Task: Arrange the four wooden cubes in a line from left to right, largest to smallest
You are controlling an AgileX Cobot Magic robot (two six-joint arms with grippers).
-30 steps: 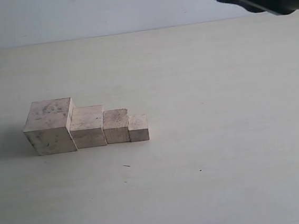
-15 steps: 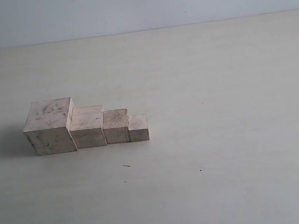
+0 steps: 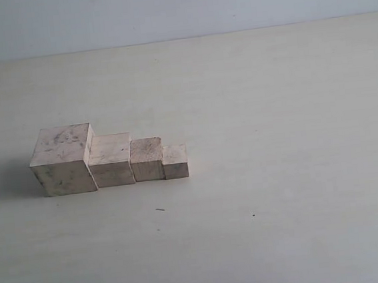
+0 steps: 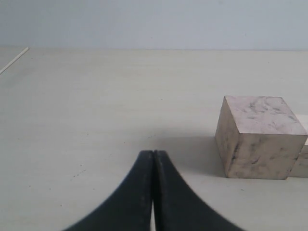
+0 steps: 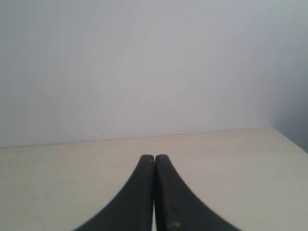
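Observation:
Four pale wooden cubes stand touching in a row on the table. The largest cube [image 3: 62, 160], with dark smudges, is at the left. To its right come the second cube [image 3: 111, 160], the third cube [image 3: 146, 159] and the smallest cube [image 3: 175, 161]. Neither gripper shows in the exterior view. My left gripper [image 4: 153, 153] is shut with nothing in it, well above the table and apart from the largest cube [image 4: 260, 137]. A sliver of the second cube [image 4: 301, 159] peeks out behind it. My right gripper [image 5: 154, 157] is shut and empty, facing bare table and wall.
The pale table [image 3: 276, 140] runs back to a light wall [image 3: 176, 9]. A few small dark specks [image 3: 160, 210] lie in front of the row. A thin table edge line [image 4: 13, 60] shows in the left wrist view.
The dark arm part seen at the top right of the exterior view a second ago has gone out of view. The cubes have not moved.

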